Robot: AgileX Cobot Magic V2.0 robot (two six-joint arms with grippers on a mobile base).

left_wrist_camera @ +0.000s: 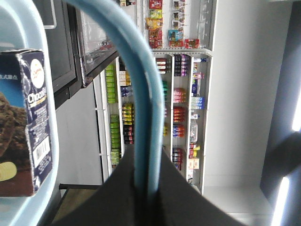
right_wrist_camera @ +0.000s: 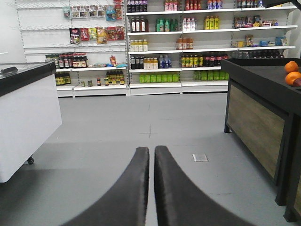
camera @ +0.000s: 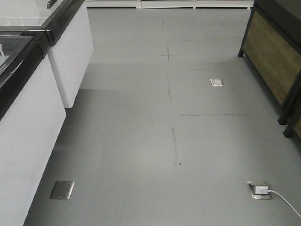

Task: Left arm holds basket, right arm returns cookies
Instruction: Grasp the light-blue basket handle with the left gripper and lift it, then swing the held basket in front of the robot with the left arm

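Note:
In the left wrist view, my left gripper [left_wrist_camera: 148, 162] is shut on the pale blue loop handle [left_wrist_camera: 141, 94] of the basket, whose light blue rim [left_wrist_camera: 19, 28] curves along the left edge. The cookies [left_wrist_camera: 28, 122], a dark navy box with white "Choco" lettering and a barcode panel, stand inside the basket. In the right wrist view, my right gripper [right_wrist_camera: 152, 150] points down the aisle above the grey floor. Its fingers are nearly together with nothing between them. Neither arm, basket nor cookies appear in the front view.
White freezer cabinets [camera: 28, 132] line the left of the aisle. A black stand with wooden sides [camera: 273, 56] is on the right, with oranges [right_wrist_camera: 292, 73] on top. Floor sockets [camera: 62, 189] and a plugged white cable [camera: 261, 189] lie ahead. Stocked shelves [right_wrist_camera: 188, 47] close the far end.

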